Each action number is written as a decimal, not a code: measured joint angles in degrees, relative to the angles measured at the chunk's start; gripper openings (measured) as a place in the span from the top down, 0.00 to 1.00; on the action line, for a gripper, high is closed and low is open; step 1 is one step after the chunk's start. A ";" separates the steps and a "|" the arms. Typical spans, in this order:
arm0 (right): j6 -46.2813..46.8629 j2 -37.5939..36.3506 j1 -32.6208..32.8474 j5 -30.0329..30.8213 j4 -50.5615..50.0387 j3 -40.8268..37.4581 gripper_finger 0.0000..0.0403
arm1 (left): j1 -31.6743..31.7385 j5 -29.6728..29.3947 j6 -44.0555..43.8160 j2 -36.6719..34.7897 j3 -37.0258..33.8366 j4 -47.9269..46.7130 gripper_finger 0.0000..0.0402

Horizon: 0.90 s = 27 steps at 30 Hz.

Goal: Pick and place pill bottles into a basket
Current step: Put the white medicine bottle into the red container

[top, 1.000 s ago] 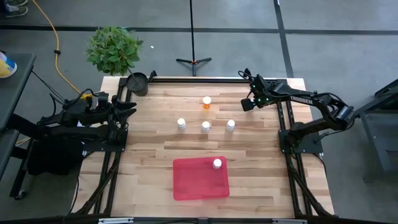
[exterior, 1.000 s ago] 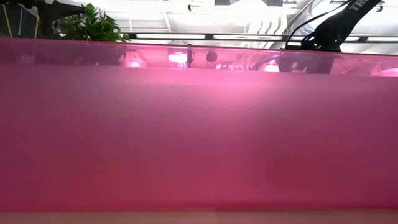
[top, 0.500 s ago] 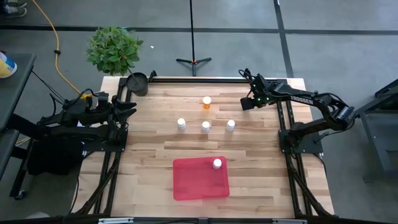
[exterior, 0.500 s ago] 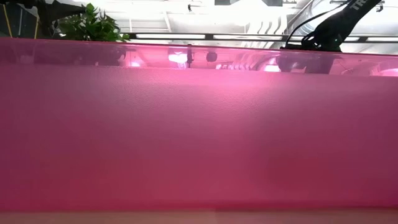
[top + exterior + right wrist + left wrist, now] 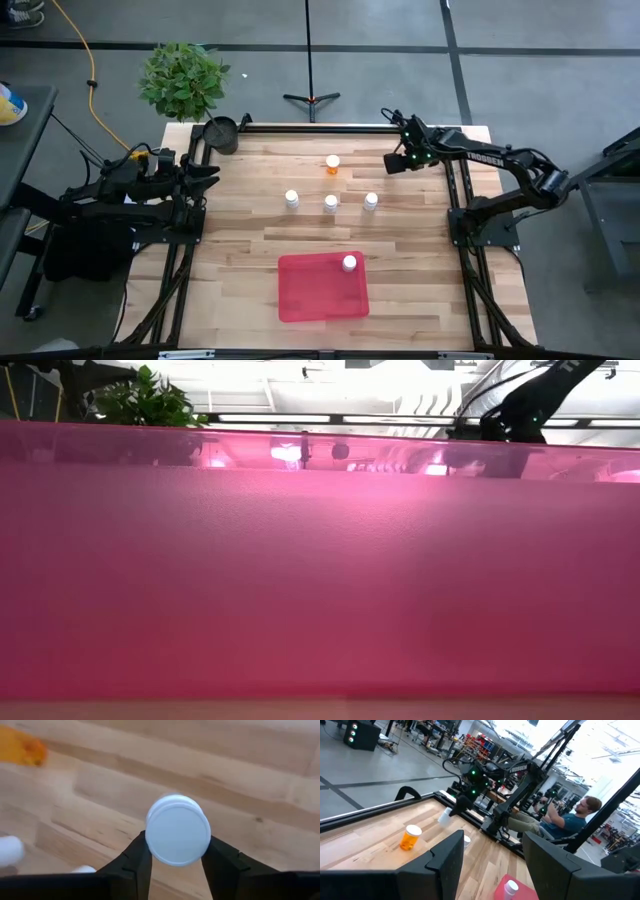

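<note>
My right gripper (image 5: 394,163) is at the table's far right, shut on a white pill bottle (image 5: 177,830), which also shows in the left wrist view (image 5: 444,816). An orange bottle (image 5: 332,164) stands left of it. Three white bottles (image 5: 291,199) (image 5: 330,204) (image 5: 370,201) stand in a row at mid-table. One more white bottle (image 5: 349,263) stands in the far right corner of the red basket (image 5: 310,295). My left gripper (image 5: 490,865) waits open at the table's left edge. My right gripper pinches the white bottle between its two fingers (image 5: 138,857), one on each side of the bottle just below the cap's rim (image 5: 151,840). The fingers slant down from the table's right. The bottle is lifted clear of the table, cap toward the wrist.
A small black pot (image 5: 222,133) stands at the far left corner, with a green plant (image 5: 183,80) behind it. A stand (image 5: 311,98) is beyond the far edge. The basket's wall (image 5: 320,580) fills the low view. A person (image 5: 570,820) sits beyond the right arm.
My right gripper has risen a little and shifted slightly toward the table's left with the white bottle. The other bottles and the basket have stayed in place.
</note>
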 joint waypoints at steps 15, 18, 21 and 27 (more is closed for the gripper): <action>-0.56 -0.02 7.10 7.57 -14.14 16.31 0.95 | 0.01 0.75 0.24 0.00 0.00 0.02 0.41; -1.60 -0.04 8.24 8.49 -14.78 18.93 0.99 | -0.01 1.33 0.46 0.00 0.00 -0.02 0.41; -2.00 -0.06 8.77 8.47 -13.89 20.29 0.92 | -0.01 1.62 0.94 0.00 0.00 0.00 0.41; -2.89 0.53 9.00 5.57 -12.40 20.25 0.74 | -0.01 1.64 1.33 0.00 0.00 0.00 0.41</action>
